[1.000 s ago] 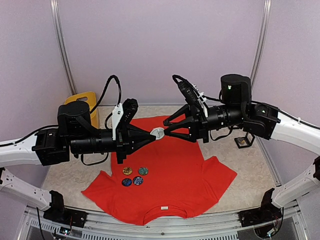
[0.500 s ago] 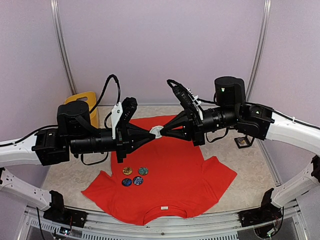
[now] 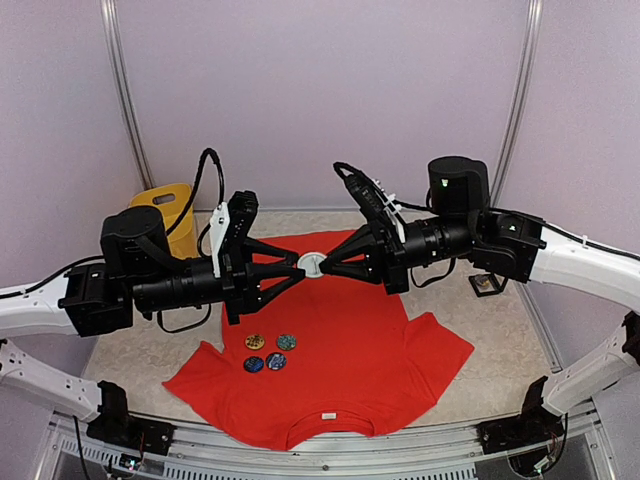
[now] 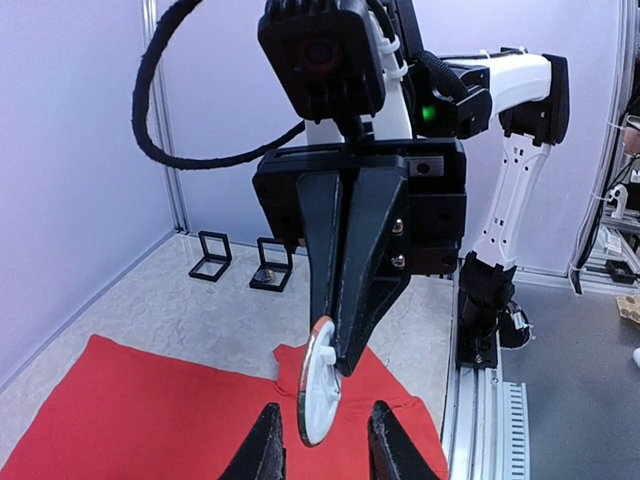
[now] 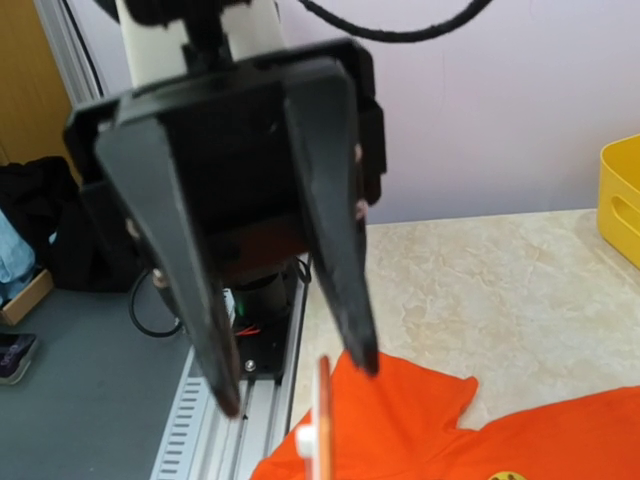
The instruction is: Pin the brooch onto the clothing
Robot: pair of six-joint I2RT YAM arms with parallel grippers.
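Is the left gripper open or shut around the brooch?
Open. The left gripper has its fingers apart either side of the brooch; the right gripper is shut on it.

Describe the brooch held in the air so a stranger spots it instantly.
Find the red T-shirt spread on the table and look in the air above its far half. The brooch is the white disc pinched on edge by the right gripper, facing the left gripper; the four other brooches lie flat and colourful on the shirt.
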